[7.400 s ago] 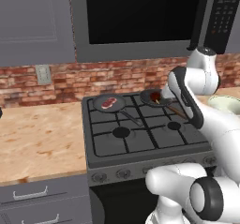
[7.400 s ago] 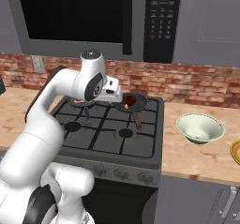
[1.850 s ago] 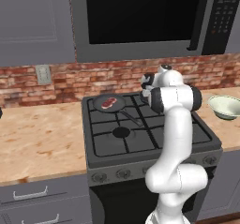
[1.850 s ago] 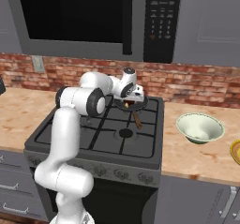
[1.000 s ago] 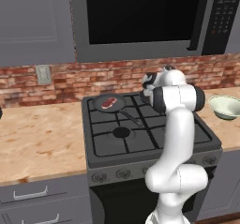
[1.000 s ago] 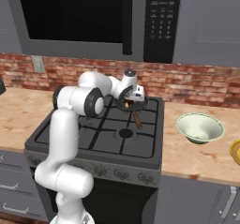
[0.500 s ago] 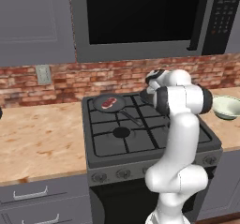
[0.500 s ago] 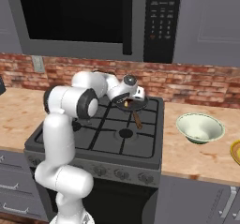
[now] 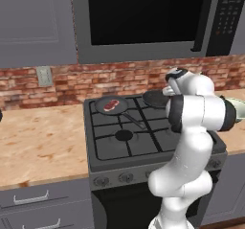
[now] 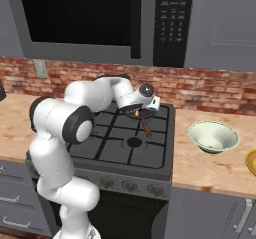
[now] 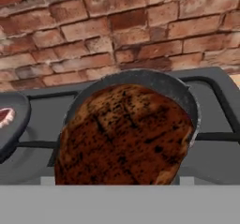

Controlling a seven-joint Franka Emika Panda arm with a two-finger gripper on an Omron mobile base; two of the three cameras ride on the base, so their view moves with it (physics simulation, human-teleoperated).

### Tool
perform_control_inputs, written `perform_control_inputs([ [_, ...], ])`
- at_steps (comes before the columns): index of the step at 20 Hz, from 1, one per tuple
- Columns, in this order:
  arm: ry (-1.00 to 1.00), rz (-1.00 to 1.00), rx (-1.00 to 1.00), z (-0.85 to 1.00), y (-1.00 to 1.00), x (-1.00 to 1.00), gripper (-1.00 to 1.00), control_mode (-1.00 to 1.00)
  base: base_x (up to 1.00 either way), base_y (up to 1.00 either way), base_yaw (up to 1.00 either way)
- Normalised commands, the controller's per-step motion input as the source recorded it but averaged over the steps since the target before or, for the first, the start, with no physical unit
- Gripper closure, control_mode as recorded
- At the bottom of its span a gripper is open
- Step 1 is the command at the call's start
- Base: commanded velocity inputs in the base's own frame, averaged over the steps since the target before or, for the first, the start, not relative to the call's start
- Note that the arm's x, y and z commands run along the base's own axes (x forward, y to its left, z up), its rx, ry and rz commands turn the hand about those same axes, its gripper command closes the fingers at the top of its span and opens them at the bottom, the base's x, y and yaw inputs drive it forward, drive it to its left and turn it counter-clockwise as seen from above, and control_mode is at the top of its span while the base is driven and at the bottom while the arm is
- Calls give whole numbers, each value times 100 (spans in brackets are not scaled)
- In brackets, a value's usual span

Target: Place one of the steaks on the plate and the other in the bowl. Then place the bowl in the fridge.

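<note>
The darker brown-red steak (image 11: 124, 134) is held above a dark frying pan (image 11: 154, 80) on the stove's right rear burner, very close in front of the hand. My gripper (image 10: 141, 114) hovers low over that pan (image 10: 136, 111); its jaws hold the darker steak. The red marbled steak (image 9: 111, 104) rests in the left rear pan (image 9: 101, 108), and its edge (image 11: 4, 116) peeks in at the left of the hand view. On the counter right of the stove stands the pale bowl (image 10: 213, 135). The yellow plate (image 10: 251, 162) shows at the right edge. The fridge is out of view.
A black stove (image 9: 125, 137) with iron grates sits between wooden counters (image 9: 40, 144). The brick backsplash (image 11: 117, 26) runs close behind the pans. The microwave (image 10: 100, 18) hangs above the stove. The right pan's brown handle (image 10: 146, 128) points toward the front.
The arm's elbow has swung outward and lower while the hand has stayed over the right rear pan. The jaws have lifted the darker steak out of that pan; the marbled steak has not moved.
</note>
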Motion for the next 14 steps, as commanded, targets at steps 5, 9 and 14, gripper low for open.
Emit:
perform_control_inputs([
  [5, -1, 0, 5, 66, -15, -80, 100, -100, 0, 0, 0],
  [9, -1, 0, 5, 28, -21, -97, 100, -100, 0, 0, 0],
  [14, -1, -1, 4, 34, -26, -98, 100, -100, 0, 0, 0],
])
